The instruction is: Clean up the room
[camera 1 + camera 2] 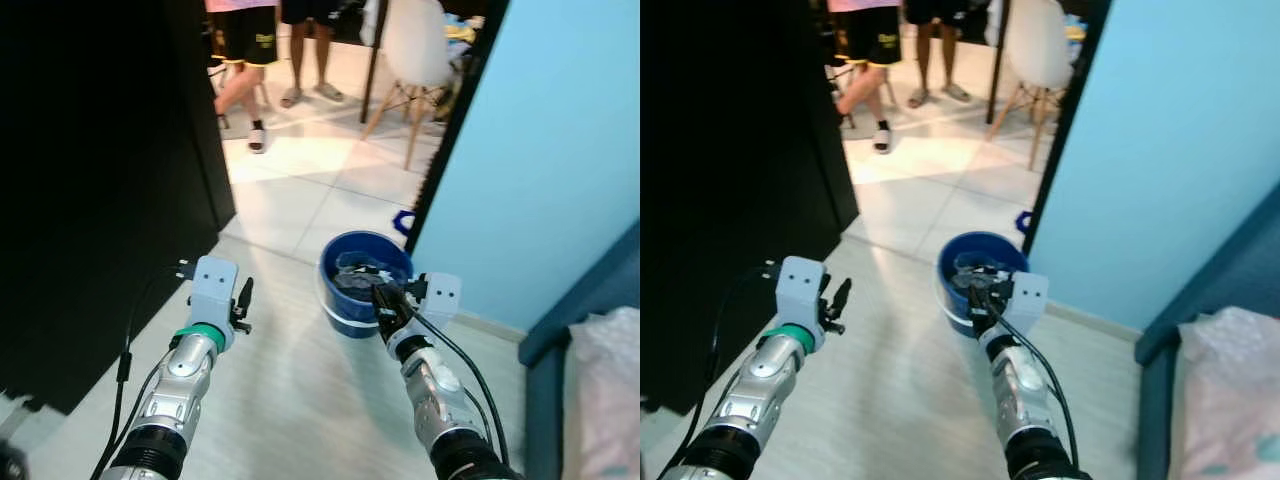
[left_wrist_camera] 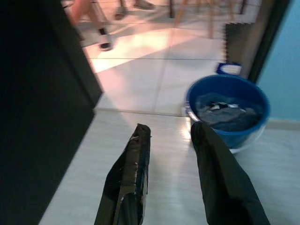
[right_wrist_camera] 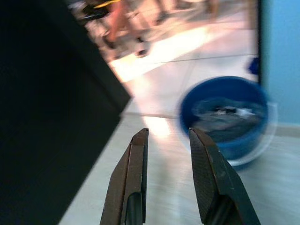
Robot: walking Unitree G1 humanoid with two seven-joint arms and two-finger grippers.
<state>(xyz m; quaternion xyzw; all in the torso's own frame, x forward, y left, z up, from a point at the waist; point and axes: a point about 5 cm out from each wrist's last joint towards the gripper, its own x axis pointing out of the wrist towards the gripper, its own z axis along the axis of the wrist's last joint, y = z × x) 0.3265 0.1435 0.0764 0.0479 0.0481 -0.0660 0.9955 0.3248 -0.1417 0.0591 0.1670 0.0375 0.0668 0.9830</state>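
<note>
Our left gripper [image 1: 243, 300] and right gripper [image 3: 166, 136], both parted, empty.
We face the blue bucket [image 1: 340, 310] holding dark cloth [image 2: 225, 115].

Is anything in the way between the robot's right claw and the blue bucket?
Nothing visible is. The right gripper, fingers open and empty, points at the blue bucket of dark clothes, with bare pale floor between them. The left gripper is open too, off to the side.

Pale tiled floor [image 1: 300, 390]; blue bucket [image 1: 362, 283] of dark cloth [image 2: 225, 115] sits on it by the blue wall.
</note>
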